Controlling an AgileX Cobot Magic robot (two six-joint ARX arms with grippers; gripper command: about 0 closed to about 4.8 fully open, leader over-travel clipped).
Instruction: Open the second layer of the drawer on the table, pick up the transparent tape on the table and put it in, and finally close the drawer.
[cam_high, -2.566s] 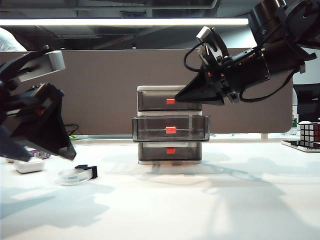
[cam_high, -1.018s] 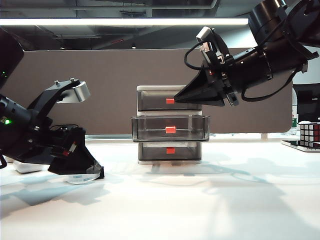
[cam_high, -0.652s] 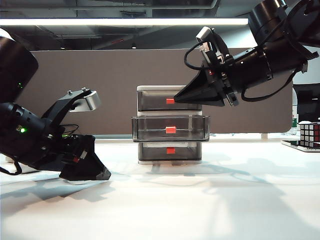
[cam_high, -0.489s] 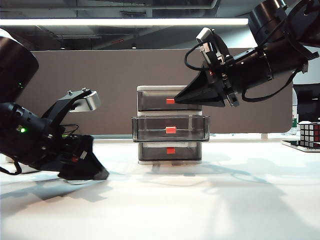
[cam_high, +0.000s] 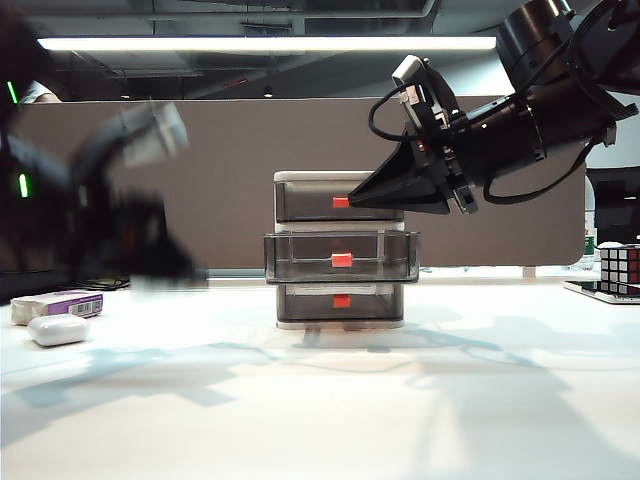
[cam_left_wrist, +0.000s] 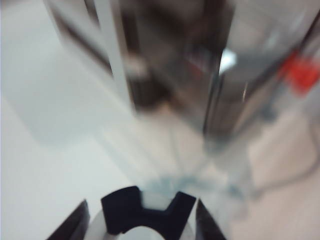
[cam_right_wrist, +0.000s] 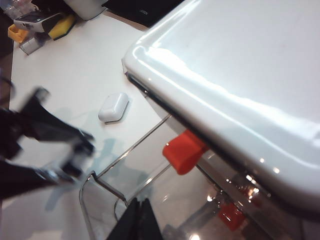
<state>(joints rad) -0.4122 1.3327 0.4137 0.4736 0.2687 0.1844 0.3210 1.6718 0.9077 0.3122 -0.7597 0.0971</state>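
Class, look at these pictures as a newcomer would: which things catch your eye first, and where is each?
The drawer unit stands mid-table, its middle drawer pulled out. The right gripper hangs shut in front of the top drawer. At the left a blurred left gripper is up off the table, the tape roll between its fingers.

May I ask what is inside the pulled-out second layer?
Nothing shows in the second layer; the frame covers its back. The left gripper, blurred, holds the transparent tape left of the drawer; the right gripper hovers shut at the top drawer.
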